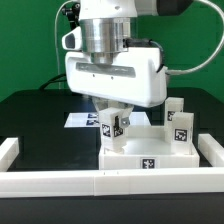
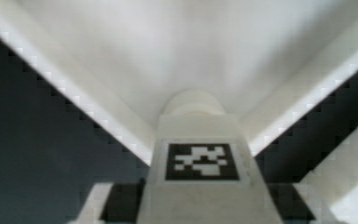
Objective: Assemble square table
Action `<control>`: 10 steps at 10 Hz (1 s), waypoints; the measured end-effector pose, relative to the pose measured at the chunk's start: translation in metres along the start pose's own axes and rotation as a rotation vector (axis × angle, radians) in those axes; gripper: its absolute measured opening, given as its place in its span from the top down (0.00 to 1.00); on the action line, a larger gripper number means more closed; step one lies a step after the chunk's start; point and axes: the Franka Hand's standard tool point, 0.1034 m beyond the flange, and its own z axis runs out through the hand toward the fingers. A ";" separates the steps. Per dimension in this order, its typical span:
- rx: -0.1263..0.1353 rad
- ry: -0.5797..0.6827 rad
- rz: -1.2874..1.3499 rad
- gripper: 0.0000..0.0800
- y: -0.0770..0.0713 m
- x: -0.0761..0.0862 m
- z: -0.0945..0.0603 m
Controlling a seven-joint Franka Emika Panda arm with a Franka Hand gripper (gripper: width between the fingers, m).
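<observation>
Hemmed in below the pincer (image 1: 113, 118) by the tabletop slab (image 1: 140, 155); blocked beside it by upright legs (image 1: 178, 126); fenced beyond by border rails (image 1: 100, 181); open over black surface (image 1: 40, 125).

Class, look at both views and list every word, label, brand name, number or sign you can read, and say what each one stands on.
No words, brand names or numbers can be read in either view.
Black-and-white square tags, coded patterns and not text: on the leg in the gripper, on the leg standing behind, on the table top's front edge.
The marker board has printed tags, too small to make out.
</observation>
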 end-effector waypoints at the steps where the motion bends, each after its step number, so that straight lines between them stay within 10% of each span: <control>1: -0.001 -0.001 0.113 0.63 -0.002 -0.001 0.001; 5: 0.011 -0.017 0.430 0.63 -0.004 -0.001 0.002; 10: 0.018 -0.021 0.274 0.21 -0.005 -0.002 0.002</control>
